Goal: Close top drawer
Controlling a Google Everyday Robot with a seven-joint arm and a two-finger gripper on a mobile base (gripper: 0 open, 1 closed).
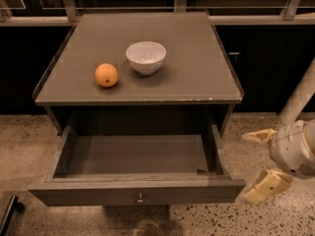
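The top drawer (98,192) is pulled far out of the grey-brown cabinet (197,77). Its inside is empty, and its flat front panel has a small round metal knob (140,198) at centre. My gripper (247,167) is low at the right, just past the drawer's right front corner and apart from it. Its two cream fingers (268,186) are spread wide, pointing left toward the drawer, with nothing between them.
On the cabinet top stand a white bowl (146,57) and an orange (106,74). Dark cabinets and a metal rail run along the back. The floor is speckled stone. A dark object (9,213) sits at the bottom left.
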